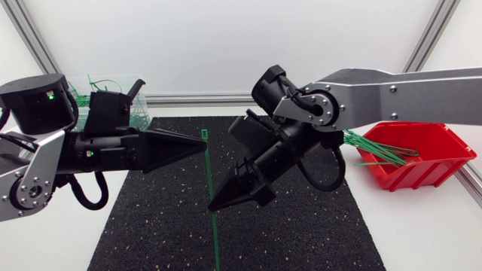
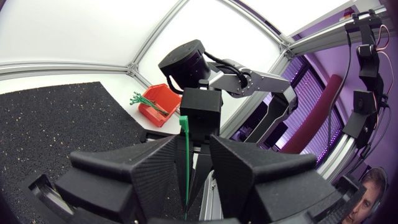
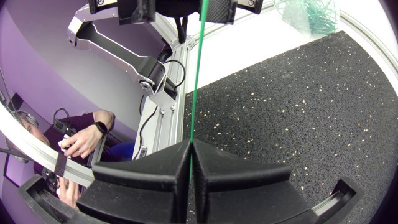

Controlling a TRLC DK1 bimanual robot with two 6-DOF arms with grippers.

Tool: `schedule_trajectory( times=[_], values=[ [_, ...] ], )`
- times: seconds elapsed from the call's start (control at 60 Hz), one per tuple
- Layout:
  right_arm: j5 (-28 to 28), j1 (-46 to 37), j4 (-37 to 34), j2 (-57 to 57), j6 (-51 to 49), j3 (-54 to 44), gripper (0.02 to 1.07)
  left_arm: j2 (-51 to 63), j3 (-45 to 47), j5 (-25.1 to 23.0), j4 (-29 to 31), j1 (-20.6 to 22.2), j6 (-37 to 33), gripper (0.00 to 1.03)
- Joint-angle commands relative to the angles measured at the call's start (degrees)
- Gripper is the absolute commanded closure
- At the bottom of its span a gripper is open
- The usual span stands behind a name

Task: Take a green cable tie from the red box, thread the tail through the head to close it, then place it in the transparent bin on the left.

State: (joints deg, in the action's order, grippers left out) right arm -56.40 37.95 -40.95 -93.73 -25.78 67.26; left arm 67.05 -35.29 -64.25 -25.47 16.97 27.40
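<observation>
Over the black mat (image 1: 151,226), with left jaws open and right jaws clamped on the straight green cable tie (image 1: 208,169), you want to curl its tail (image 1: 216,248) slowly toward the head (image 1: 204,135), keeping them aligned.

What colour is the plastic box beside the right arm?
The plastic box is red, seen best in the head view.
</observation>
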Motion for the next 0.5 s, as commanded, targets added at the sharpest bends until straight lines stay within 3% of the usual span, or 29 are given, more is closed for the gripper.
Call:
schedule_trajectory(
  times=[0.0,0.217,0.3,0.483],
  values=[
    [-0.6,0.5,-0.2,0.0,-0.9,-0.7,1.01,0.6,0.8,-0.4,-0.2,0.3,1.3,0.67],
    [-0.6,0.7,0.0,0.0,-0.9,-0.8,1.01,1.4,1.1,-0.3,-0.6,0.3,1.3,0.68],
    [-0.6,0.7,0.0,0.0,-0.9,-0.8,1.01,1.4,0.9,-0.1,-0.6,0.3,1.3,0.80],
    [-0.6,0.8,0.1,0.0,-0.9,-1.0,1.01,1.4,0.9,0.1,-0.6,0.3,1.3,0.80]
  ],
)
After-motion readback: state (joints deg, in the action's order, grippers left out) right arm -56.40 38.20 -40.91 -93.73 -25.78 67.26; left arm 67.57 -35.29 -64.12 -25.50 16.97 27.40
